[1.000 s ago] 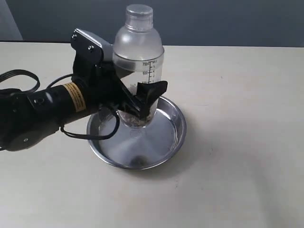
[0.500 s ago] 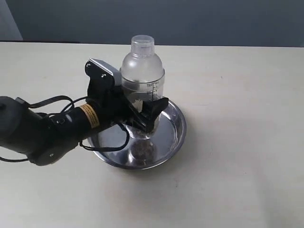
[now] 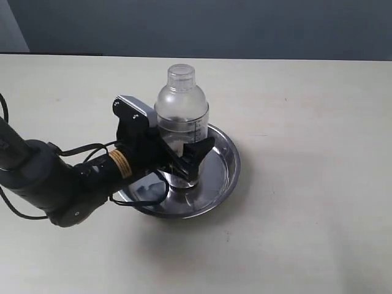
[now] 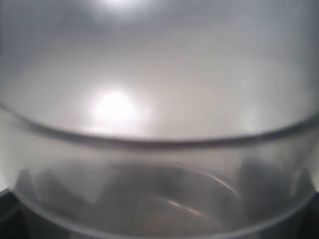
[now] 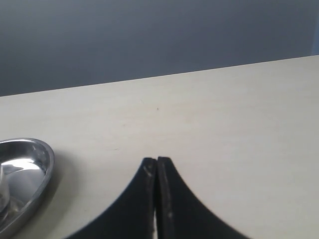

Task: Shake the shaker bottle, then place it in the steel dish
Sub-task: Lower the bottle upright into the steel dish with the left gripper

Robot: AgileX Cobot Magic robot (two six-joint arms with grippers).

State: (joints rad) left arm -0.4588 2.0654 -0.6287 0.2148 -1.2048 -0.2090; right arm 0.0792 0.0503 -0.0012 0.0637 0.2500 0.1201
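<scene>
The frosted shaker bottle stands upright inside the steel dish, its base low at the dish floor; whether it rests on the floor I cannot tell. My left gripper is shut on the shaker bottle's lower body, one black finger wrapping its front. The left wrist view is filled by the blurred bottle wall. My right gripper is shut with nothing in it, hovering over bare table, with the dish's rim off to one side. The right arm is not seen in the exterior view.
The beige table stretches around the dish. Black cables trail from the left arm at the table's left side. A dark wall runs behind the far edge.
The left gripper has lowered the shaker bottle from well above the dish down into it. The arm has dropped with it.
</scene>
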